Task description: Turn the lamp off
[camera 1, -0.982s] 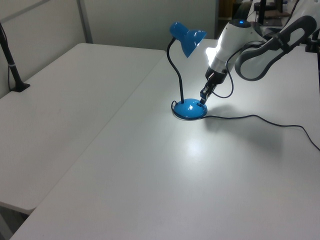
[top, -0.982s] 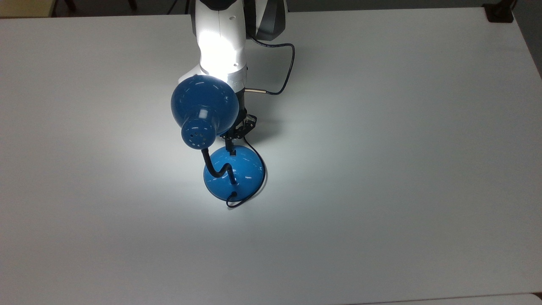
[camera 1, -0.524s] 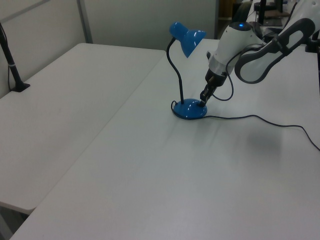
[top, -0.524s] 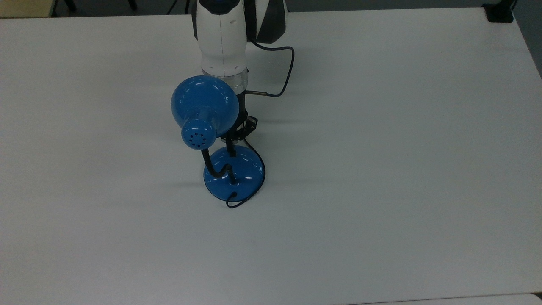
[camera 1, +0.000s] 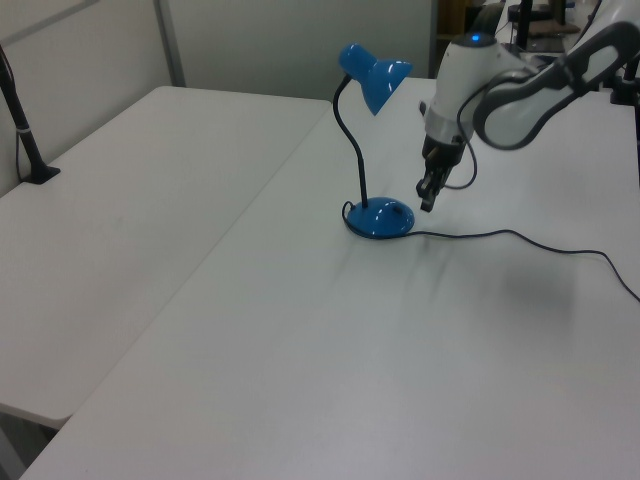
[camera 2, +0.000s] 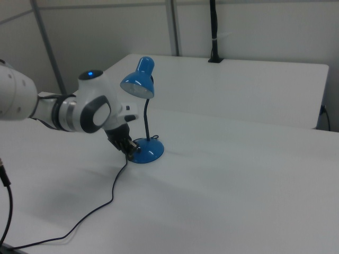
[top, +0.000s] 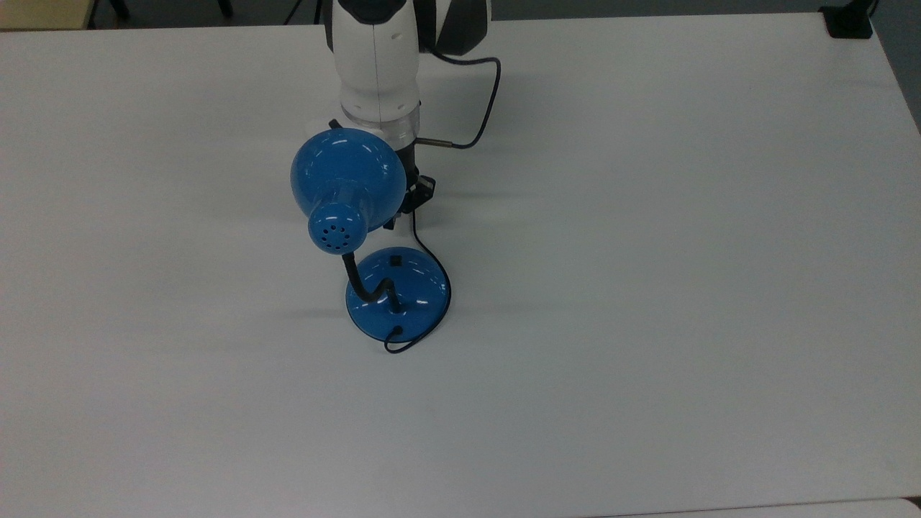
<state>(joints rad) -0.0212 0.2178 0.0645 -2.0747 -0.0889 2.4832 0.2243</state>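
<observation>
The lamp (top: pixel 397 293) looks dark; the tool (camera 1: pixel 427 201), jaws seemingly narrow, hangs clear at the base's 12 o'clock in the top view. Next: retreat.

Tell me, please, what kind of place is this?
Probably a robotics lab or test room. A robot arm works over a plain white table that carries a blue lamp, with bare partition walls behind.

Even, diffuse overhead lighting; soft faint shadows on the table (top: pixel 647 288); small glare spots on the lamp (top: pixel 345 176) shade.
</observation>
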